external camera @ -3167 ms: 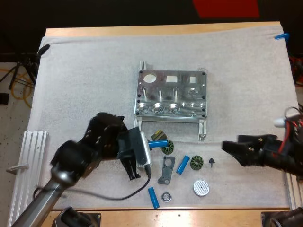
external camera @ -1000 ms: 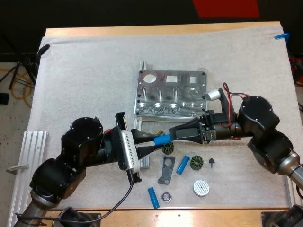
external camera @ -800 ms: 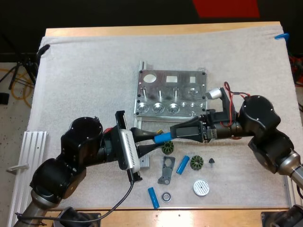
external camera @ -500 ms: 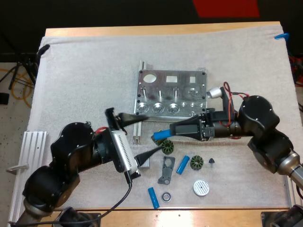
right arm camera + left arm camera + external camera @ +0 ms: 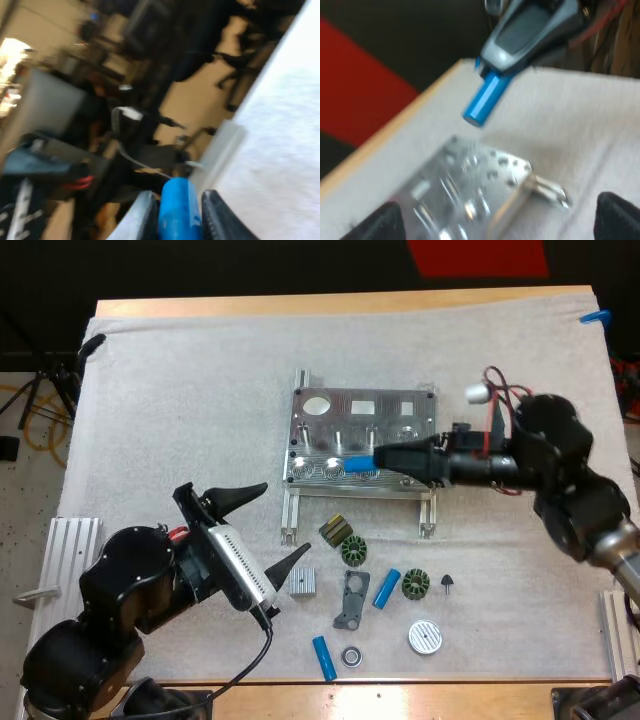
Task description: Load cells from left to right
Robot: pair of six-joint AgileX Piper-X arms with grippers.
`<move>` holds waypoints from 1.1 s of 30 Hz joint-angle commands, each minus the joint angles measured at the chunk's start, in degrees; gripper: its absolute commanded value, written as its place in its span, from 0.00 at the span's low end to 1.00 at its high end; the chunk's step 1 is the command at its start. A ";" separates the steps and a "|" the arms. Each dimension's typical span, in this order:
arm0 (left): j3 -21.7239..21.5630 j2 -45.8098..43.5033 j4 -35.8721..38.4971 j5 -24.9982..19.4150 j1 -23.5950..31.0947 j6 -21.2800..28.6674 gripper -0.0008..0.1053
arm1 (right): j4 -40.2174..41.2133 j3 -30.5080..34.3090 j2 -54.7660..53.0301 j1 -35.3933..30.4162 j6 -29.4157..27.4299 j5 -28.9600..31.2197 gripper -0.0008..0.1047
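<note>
High view: right hand [image 5: 380,457] holds cell [image 5: 358,462] over fixture [image 5: 345,426].

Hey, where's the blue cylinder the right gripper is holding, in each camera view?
High view: blue cylinder over the near edge of the metal fixture, in the right gripper.
Left wrist view: above the fixture, held by the far gripper.
Right wrist view: between the near fingers.
Shared landmark: the right gripper clamping it.

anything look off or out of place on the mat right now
Nothing looks damaged or spilled. Two loose blue cylinders lie at different angles among small dark parts in front of the metal fixture; the right gripper holds a third blue cylinder over its front row.
</note>
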 commanded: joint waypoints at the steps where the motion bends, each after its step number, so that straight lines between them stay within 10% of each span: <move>1: -0.30 0.04 1.54 -1.09 -0.16 -2.50 0.71 | 5.93 -3.39 1.58 -0.23 -5.01 2.69 0.01; 17: -0.19 0.65 7.18 -1.09 -0.16 -5.75 0.71 | 46.18 -29.92 18.44 -0.23 -32.60 31.20 0.01; 33: -0.19 0.65 7.36 -0.87 -0.16 -5.75 0.71 | 50.36 -37.92 31.63 0.30 -36.53 36.28 0.01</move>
